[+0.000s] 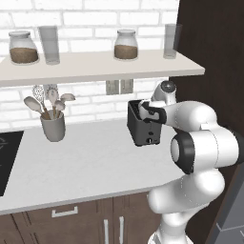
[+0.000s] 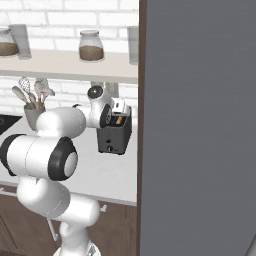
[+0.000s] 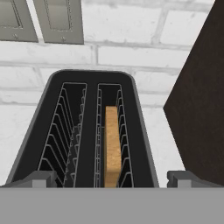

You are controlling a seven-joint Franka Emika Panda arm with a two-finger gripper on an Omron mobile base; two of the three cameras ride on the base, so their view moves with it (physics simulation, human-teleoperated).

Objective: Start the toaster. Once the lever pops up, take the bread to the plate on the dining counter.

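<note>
The toaster (image 1: 143,127) is a dark box standing on the white worktop against the brick wall, also the toaster (image 2: 115,135) in the right base view. From above, the toaster (image 3: 83,131) shows two wire-lined slots. The bread (image 3: 112,144), a tan slice, stands on edge in the right slot; the left slot holds nothing. My gripper (image 3: 112,178) hovers open just above the toaster's near end, its fingertips (image 3: 39,178) spread narrower than the toaster top. In the left base view the gripper (image 1: 147,111) sits over the toaster's top. The plate and dining counter are out of view.
A grey utensil cup (image 1: 53,125) with spoons stands at the left of the worktop (image 1: 86,162). A shelf (image 1: 95,66) above carries jars and glasses. A dark tall cabinet side (image 3: 201,96) stands close on the toaster's right. Wall outlets (image 3: 41,19) sit behind.
</note>
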